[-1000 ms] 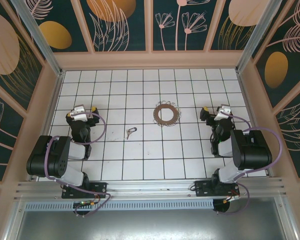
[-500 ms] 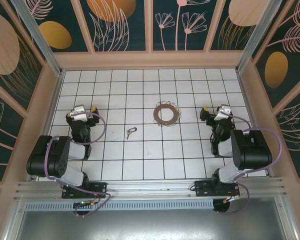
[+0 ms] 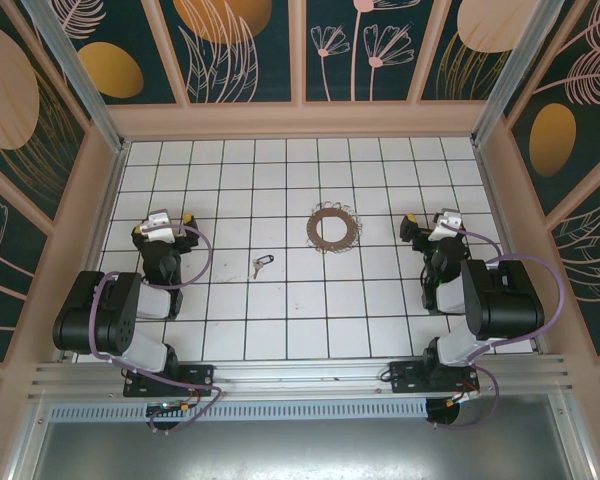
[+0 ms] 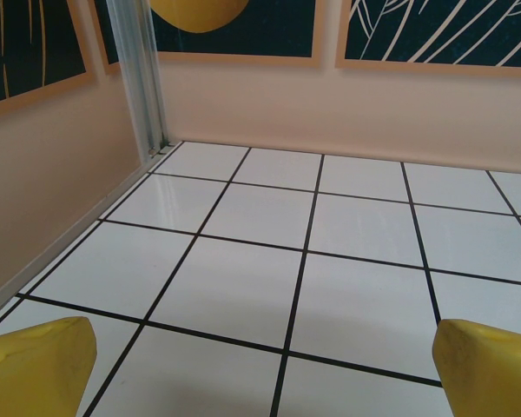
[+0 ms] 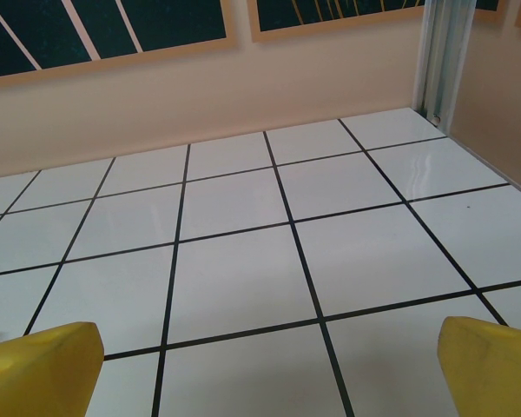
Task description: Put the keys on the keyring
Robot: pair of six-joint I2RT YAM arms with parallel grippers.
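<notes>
"Where's the tiny silvery metal key on a dark oval loop?"
"On the white tiled worktop, near the large grey-brown fringed metal ring, not touching."
"End effectors?"
"The left end effector and the right end effector are both spread apart, holding nothing."

— Where do the keys lie?
— On the tiled table, a little left of its middle. The keyring lies at their two o'clock, well apart from them.
— And the arms?
— The left gripper is at the keys' ten o'clock, towards the left wall. The right gripper is at the keyring's three o'clock. Both things lie between the grippers, touching neither.
</notes>
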